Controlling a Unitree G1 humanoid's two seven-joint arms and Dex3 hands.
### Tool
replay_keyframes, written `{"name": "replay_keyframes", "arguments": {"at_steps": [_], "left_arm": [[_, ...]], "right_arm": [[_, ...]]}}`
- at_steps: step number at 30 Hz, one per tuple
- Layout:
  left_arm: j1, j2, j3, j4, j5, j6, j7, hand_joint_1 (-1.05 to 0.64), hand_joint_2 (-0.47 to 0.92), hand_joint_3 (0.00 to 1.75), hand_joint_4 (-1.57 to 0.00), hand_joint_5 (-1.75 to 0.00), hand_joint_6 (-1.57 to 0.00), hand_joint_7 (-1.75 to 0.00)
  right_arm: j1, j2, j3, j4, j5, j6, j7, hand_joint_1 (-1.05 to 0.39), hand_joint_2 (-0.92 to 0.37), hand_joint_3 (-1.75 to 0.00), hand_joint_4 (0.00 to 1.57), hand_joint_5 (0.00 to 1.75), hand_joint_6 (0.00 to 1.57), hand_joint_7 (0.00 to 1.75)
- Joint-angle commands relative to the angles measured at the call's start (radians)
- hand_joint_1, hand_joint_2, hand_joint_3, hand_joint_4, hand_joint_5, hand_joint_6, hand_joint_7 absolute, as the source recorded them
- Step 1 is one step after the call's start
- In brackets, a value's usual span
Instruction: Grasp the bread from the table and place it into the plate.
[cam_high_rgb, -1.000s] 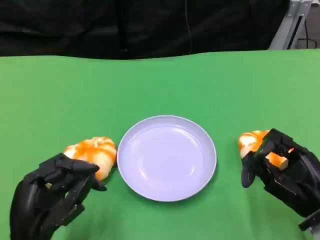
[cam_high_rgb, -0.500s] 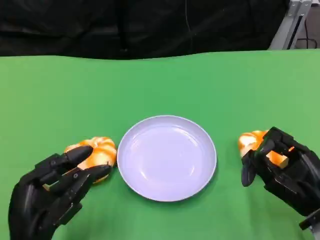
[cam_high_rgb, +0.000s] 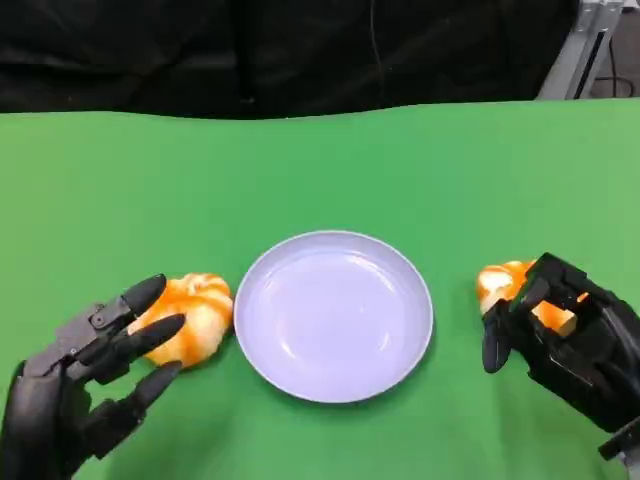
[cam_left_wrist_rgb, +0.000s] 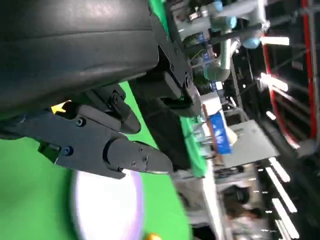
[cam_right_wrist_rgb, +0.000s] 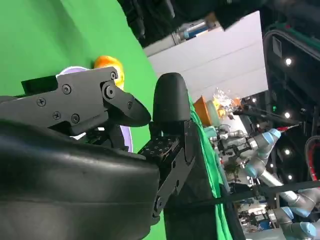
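Here, left hand (cam_high_rgb: 75, 385) opens beside bread (cam_high_rgb: 190, 315).

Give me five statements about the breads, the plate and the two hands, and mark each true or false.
1. The plate holds no bread. True.
2. The left hand has its fingers spread. True.
3. The left bread lies on the plate. False: it lies on the green table, beside the plate.
4. The right hand is curled around the right bread. True.
5. The plate is red. False: it is pale lavender.
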Motion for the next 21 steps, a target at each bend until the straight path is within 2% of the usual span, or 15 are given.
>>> {"name": "replay_keyframes", "arguments": {"at_steps": [1,8,13,21], "left_arm": [[-0.009,0.051,-0.001,0.03,0.085,-0.046,0.071,-0.54,0.92,0.08,-0.69,0.0,-0.58,0.0],[-0.023,0.095,-0.014,0.063,0.23,-0.068,0.2,-0.56,0.92,0.03,-0.63,0.0,-0.58,0.0],[-0.049,0.146,-0.029,0.078,0.449,-0.06,0.364,-0.58,0.92,0.02,-0.62,0.0,-0.58,0.0],[-0.096,0.214,-0.116,0.071,0.574,0.071,0.449,-0.62,0.92,0.01,-0.54,0.0,-0.53,0.0]], "right_arm": [[0.013,-0.01,-0.006,-0.012,0.008,0.006,-0.003,-0.01,-0.92,-0.8,0.72,1.75,0.63,1.46],[0.019,-0.009,-0.004,-0.019,0.004,0.007,-0.011,0.0,-0.92,-0.8,0.71,1.75,0.64,1.45],[0.018,-0.008,-0.002,-0.015,0.004,0.007,-0.009,-0.01,-0.92,-0.78,0.71,1.75,0.64,1.44],[0.018,-0.003,0.001,-0.01,-0.004,-0.006,-0.015,-0.03,-0.92,-0.76,0.72,1.75,0.65,1.43]]}}
